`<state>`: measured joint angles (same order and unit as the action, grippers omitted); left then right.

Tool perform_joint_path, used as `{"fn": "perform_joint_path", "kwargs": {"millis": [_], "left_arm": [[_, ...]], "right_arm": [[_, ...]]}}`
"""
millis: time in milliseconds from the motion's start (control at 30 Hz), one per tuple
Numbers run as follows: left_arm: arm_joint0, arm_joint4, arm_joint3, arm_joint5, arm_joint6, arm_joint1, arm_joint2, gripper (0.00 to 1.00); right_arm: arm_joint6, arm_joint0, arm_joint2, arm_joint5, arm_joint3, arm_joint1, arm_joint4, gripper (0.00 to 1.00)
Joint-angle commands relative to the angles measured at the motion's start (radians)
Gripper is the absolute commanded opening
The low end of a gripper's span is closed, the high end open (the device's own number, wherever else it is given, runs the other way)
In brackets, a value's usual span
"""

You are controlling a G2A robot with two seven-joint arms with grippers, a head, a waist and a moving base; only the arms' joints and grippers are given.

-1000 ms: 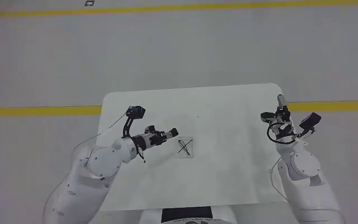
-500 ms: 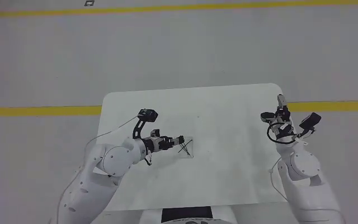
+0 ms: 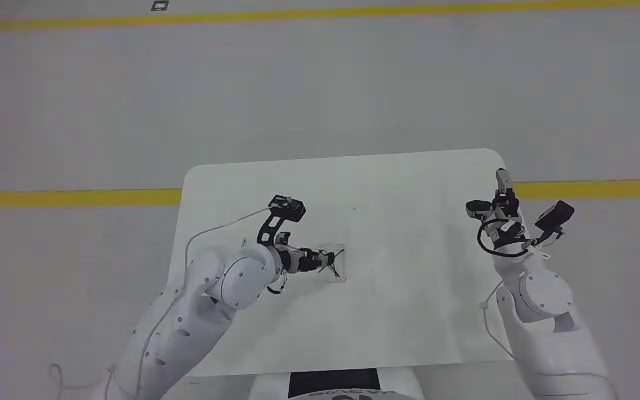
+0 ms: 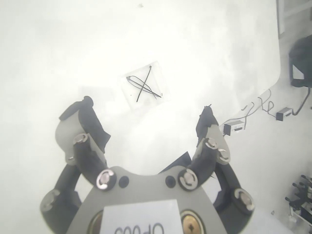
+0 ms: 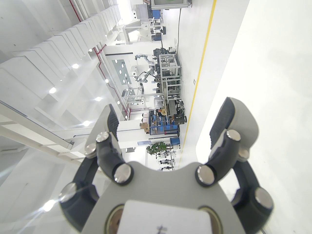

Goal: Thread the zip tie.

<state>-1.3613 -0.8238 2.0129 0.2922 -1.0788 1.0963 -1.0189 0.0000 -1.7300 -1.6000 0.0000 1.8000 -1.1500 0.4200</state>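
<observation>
Left end effector (image 4: 146, 105) spread open, near the zip ties (image 4: 143, 86) crossed on a clear sheet (image 4: 156, 79) on the desk (image 3: 420, 300). Right end effector (image 5: 168, 107) also spread, at desk's right edge.

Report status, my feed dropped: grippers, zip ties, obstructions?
Left gripper: jaws open, short of zip ties. Right gripper: jaws open, at table edge. Ties crossed on clear tray, nothing blocking.

Zip ties (image 3: 331, 263) lie crossed on a flat sheet (image 4: 158, 74), on the tabletop (image 3: 420, 300) a little left of centre. Left gripper (image 3: 322, 259) is just beside the sheet, on its left. Right gripper (image 5: 169, 104) is at the tabletop's right edge, near the far right corner, well apart from the ties.
</observation>
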Motion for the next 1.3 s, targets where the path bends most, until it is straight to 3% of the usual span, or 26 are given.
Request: {"fn": "perform_joint_path", "kwargs": {"millis": [0, 567, 600, 667, 767, 900, 1000, 1267], "left_arm": [[-0.001, 0.004, 0.001, -0.002, 0.000, 0.000, -0.002, 1.00], [-0.001, 0.004, 0.001, -0.002, 0.000, 0.000, -0.002, 1.00], [0.001, -0.002, 0.008, -0.022, -0.005, 0.000, 0.010, 1.00], [0.017, -0.031, 0.000, -0.062, -0.019, 0.000, 0.038, 1.00], [0.055, -0.065, -0.019, -0.078, -0.051, 0.005, 0.081, 1.00], [0.102, -0.076, -0.073, -0.063, -0.075, 0.017, 0.136, 1.00], [0.137, -0.098, -0.118, -0.028, -0.075, 0.028, 0.172, 1.00], [0.140, -0.111, -0.118, -0.024, -0.068, 0.028, 0.176, 1.00]], "right_arm": [[0.000, 0.000, 0.000, 0.000, 0.000, 0.000, 0.000, 1.00], [0.000, 0.000, 0.000, 0.000, 0.000, 0.000, 0.000, 1.00], [0.000, 0.000, 0.000, 0.000, 0.000, 0.000, 0.000, 1.00], [0.000, 0.000, 0.000, 0.000, 0.000, 0.000, 0.000, 1.00], [0.000, 0.000, 0.000, 0.000, 0.000, 0.000, 0.000, 1.00], [0.000, 0.000, 0.000, 0.000, 0.000, 0.000, 0.000, 1.00], [0.000, 0.000, 0.000, 0.000, 0.000, 0.000, 0.000, 1.00], [0.000, 0.000, 0.000, 0.000, 0.000, 0.000, 0.000, 1.00]]}}
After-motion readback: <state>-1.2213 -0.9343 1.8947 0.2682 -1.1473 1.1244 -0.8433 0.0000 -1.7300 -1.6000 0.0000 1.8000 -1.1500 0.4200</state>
